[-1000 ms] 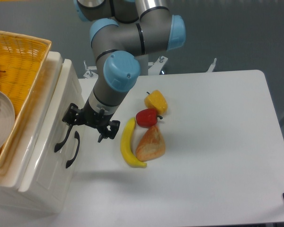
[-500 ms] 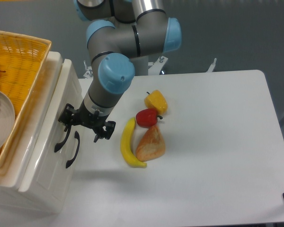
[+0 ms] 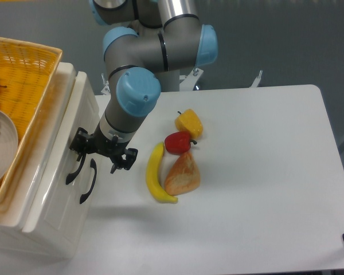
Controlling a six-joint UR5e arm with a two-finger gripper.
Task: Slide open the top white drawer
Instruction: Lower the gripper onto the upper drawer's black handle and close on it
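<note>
far left: a yellow wicker basket (image 3: 28, 74) sits on top of the white cabinet, holding a grey plate (image 3: 3, 150) at the frame edge. the top white drawer (image 3: 49, 149) lies directly beneath the basket, uppermost of two fronts, and appears closed or nearly so. its curved black handle (image 3: 75, 169) faces the bench, just beside the handle of the lower drawer (image 3: 89, 182), so the two are easily confused.

the gripper (image 3: 101, 153) hangs at the upper end of the top handle, with the arm angled down from above to bring it in against the drawer front. the fingers are spread: one sits at the handle's top, the other stands clear toward the bench. no pinch on the handle is visible; contact cannot be confirmed.

right of the gripper, on the white bench (image 3: 264, 189): a banana (image 3: 155, 175), a bread piece (image 3: 183, 173), a red pepper (image 3: 179, 142) and a yellow pepper (image 3: 190, 123), clustered together and near the drawer's probable pull path.
</note>
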